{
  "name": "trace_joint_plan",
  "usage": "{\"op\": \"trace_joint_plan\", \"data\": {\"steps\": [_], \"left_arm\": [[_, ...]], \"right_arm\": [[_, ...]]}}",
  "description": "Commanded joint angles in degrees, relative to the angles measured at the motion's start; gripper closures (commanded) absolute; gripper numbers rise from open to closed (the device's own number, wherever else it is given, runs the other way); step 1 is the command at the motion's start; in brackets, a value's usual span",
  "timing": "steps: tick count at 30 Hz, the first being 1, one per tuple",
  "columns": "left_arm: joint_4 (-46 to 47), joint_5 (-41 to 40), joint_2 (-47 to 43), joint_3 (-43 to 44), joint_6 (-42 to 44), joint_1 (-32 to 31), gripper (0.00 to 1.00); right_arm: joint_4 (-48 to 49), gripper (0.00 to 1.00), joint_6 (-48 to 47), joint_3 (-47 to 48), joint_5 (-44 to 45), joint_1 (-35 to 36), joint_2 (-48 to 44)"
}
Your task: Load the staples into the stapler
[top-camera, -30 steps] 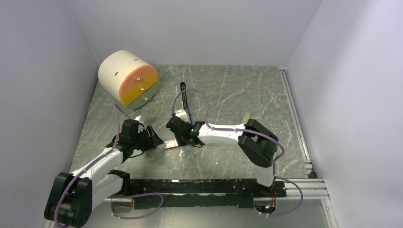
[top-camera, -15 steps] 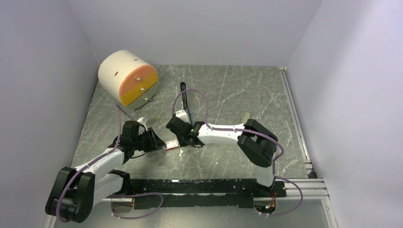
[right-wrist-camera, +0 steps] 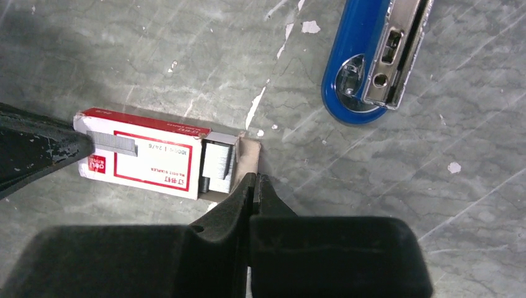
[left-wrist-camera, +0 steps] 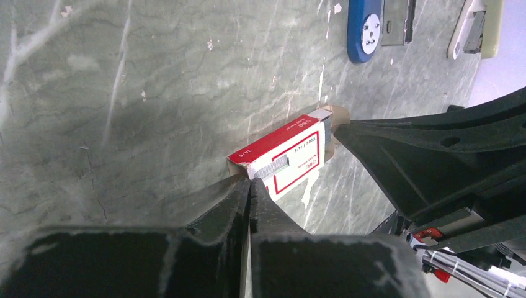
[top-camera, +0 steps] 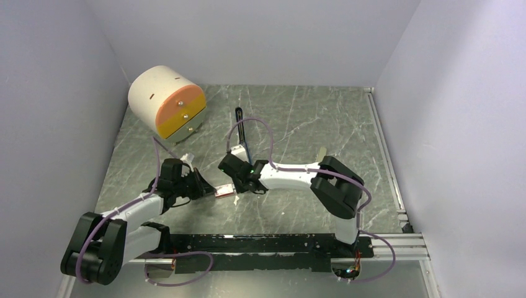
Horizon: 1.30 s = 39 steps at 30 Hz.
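i read this as the staple-fetching step: the red-and-white box [right-wrist-camera: 149, 162] lies flat between my arms, its tray slid out with the staples [right-wrist-camera: 217, 166] showing grey, and the blue stapler [right-wrist-camera: 372, 59] is near, beyond it. both grippers have their fingers pressed together, the right gripper [right-wrist-camera: 255, 180] at the tray flap and the left gripper [left-wrist-camera: 249, 183] by the printed strip at the other end of the box; i cannot tell if it truly pinches it. next i'd need to pull the staples out of the box and line them up with the stapler's metal channel.
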Motion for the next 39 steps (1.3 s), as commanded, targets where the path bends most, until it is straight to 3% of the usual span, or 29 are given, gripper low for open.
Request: {"op": "trace_joint_plan", "data": {"steps": [1,15,27,29,34,36,39], "left_arm": [[1.1,1.0,-0.3,0.3,1.0,-0.4,0.95],[-1.3,-0.5,-2.0,0.9,1.6,-0.4,0.95],[-10.9,-10.8,-5.0,4.0,2.3,-0.4,0.94],[-12.4,-11.8,-5.8,4.6,2.1,-0.4,0.88],[-15.9,-15.5,-7.2,6.0,1.8,-0.4,0.57],[-16.6,-16.1,-8.3,6.5,1.6,-0.4,0.50],[-17.2,-15.2,-10.0,7.8,2.1,-0.4,0.40]], "right_arm": [[-0.6,1.00,1.4,-1.6,1.8,-0.2,-2.7],[-1.4,1.00,3.1,-8.6,2.5,-2.6,-8.7],[-1.4,0.99,2.4,-15.0,0.6,-5.7,-14.0],[-1.6,0.91,2.3,-15.4,0.5,-6.1,-15.0],[-2.3,0.65,1.9,-15.8,0.4,-7.6,-17.8],[-2.4,0.57,1.3,-15.8,0.3,-8.3,-19.6],[-3.2,0.52,0.2,-15.6,1.2,-10.2,-22.7]]}}
